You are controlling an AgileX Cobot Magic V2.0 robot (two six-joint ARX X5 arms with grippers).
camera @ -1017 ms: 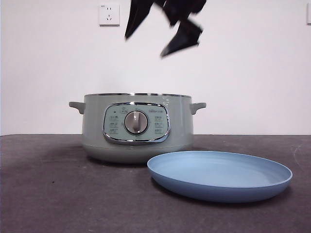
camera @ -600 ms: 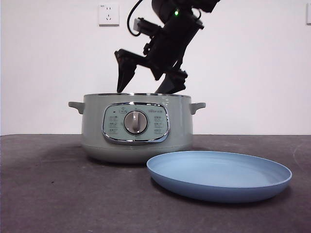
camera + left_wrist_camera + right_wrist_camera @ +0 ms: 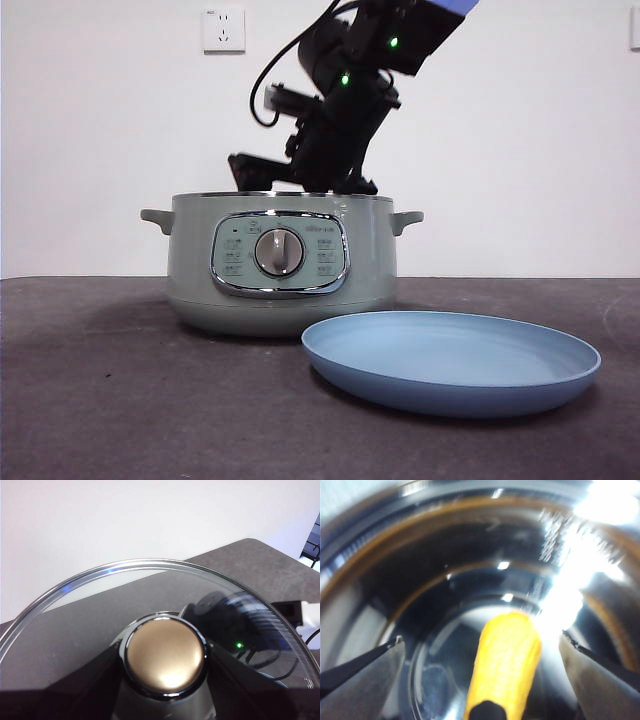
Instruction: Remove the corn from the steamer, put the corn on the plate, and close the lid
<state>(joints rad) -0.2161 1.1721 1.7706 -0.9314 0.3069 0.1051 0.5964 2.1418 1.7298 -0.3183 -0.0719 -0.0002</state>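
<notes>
We are straddling the corn (image 3: pixel 504 660) inside the steamer (image 3: pixel 280 265) with the right gripper (image 3: pixel 485 650), jaws spread wide, while the left gripper (image 3: pixel 162 680) is clamping the lid (image 3: pixel 165 652) by its knob; the blurred view suggests an off-centre closure, possibly squirting the smooth cob sideways.

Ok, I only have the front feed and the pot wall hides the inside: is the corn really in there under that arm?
Observer: Yes. The right wrist view shows the corn lying in the steamer, between the open jaws of the right gripper.
Operator: Gripped yet?
Observer: No, there is a gap on both sides of the cob.
Operator: I can't see the lid anywhere.
Observer: The left gripper holds the lid by its knob, out of your view.
Operator: Plate free?
Observer: The plate has nothing on it.
</notes>
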